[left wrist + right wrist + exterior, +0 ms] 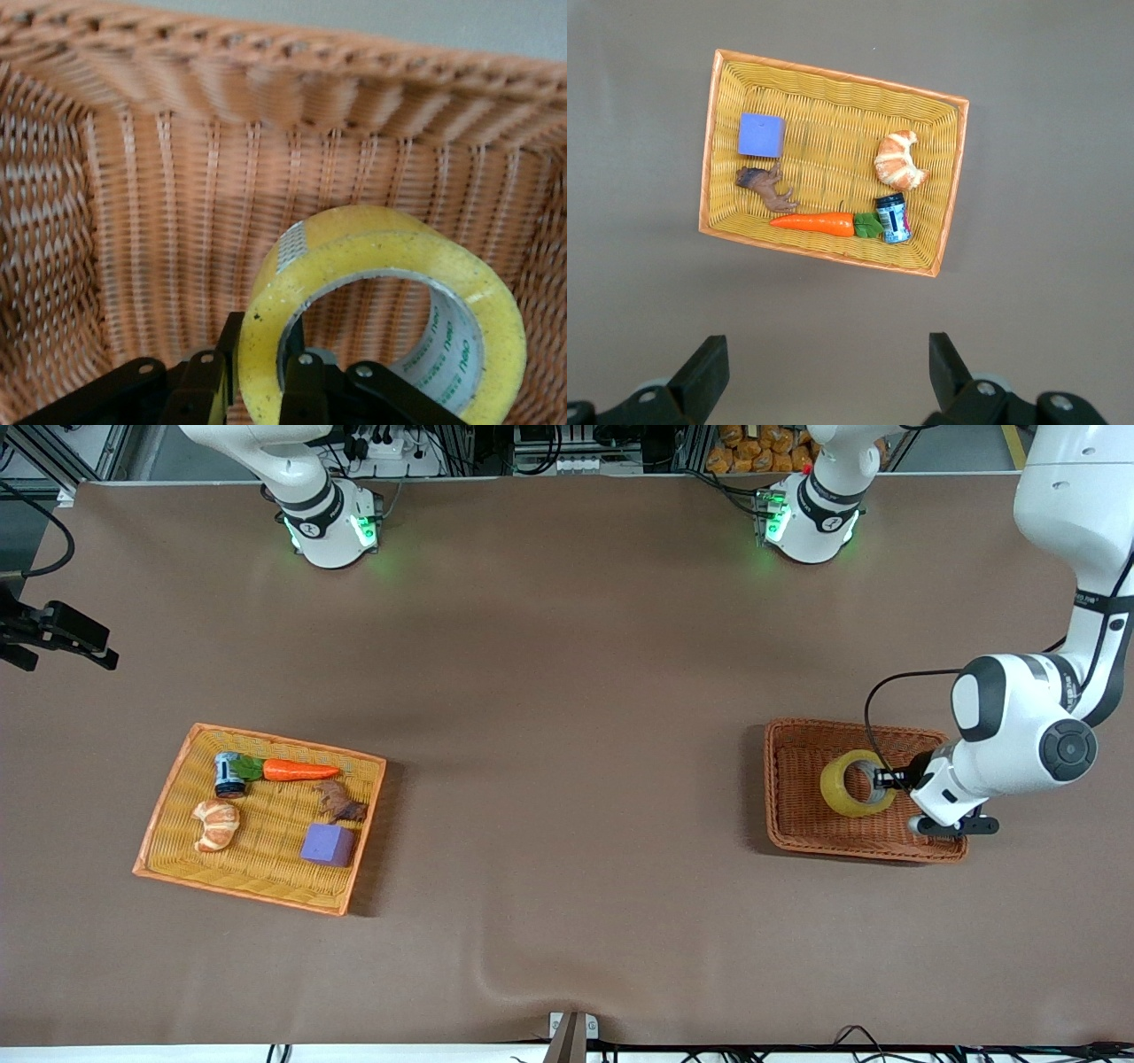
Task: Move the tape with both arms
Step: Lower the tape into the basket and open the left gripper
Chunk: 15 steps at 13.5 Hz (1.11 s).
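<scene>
The tape [834,786], a translucent yellowish roll, stands tilted on its edge inside the brown wicker basket [772,779] at the left arm's end of the table. My left gripper [888,779] is shut on the roll's wall, one finger inside the hole and one outside. The left wrist view shows the tape [381,239] clamped in the left gripper [263,356], with the basket's wall [177,221] around it. My right gripper [826,359] is open and empty, high over the yellow basket [833,75]; it is at the left edge of the front view.
The yellow basket [266,737] at the right arm's end holds a carrot [299,771], a croissant [216,824], a purple cube [327,844], a small can [229,773] and a brown piece [341,803]. My black right gripper [62,633] juts in at that end.
</scene>
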{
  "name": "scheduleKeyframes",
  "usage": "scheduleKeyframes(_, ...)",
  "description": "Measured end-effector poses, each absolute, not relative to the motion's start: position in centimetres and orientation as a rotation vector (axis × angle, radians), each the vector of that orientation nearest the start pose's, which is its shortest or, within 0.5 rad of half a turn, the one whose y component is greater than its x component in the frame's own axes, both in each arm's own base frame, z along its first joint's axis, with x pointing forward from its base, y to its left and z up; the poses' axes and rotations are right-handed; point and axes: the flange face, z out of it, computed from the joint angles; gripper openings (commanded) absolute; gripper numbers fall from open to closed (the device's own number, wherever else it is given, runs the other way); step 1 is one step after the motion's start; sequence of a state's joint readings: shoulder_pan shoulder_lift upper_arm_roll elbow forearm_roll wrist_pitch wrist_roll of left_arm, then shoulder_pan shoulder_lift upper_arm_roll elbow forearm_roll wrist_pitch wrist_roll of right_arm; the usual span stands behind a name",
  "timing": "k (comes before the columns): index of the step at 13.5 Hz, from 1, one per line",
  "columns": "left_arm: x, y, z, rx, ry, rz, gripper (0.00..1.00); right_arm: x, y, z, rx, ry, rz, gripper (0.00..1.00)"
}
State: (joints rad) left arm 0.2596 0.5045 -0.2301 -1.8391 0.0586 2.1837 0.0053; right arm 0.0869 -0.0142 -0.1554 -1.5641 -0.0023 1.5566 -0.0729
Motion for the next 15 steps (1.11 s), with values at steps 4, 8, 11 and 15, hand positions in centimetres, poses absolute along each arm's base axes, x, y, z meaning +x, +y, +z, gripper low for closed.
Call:
scheduleKeyframes(4,64.5,2.8,25.3,-3.211,-0.008,0.185,1.0,54.7,-3.9,63.4,-3.142,-0.006,-0.008,1.0)
scheduleKeyframes(8,65.7,2.8,27.3,-3.21,-0.004,0.12,1.0,54.7,-3.9,63.4,-3.142,-0.004,-0.007,1.0)
scheduleKeyframes(11,67.2,3.5,32.2,-3.187,0.029,0.025,1.0,54.7,-4.0,63.3,-3.142,-0.004,-0.004,1.0)
scheduleKeyframes(15,68.2,4.8,40.7,-3.011,0.236,-0.142,1.0,54.7,-4.0,63.3,-3.141,-0.002,0.003,1.0)
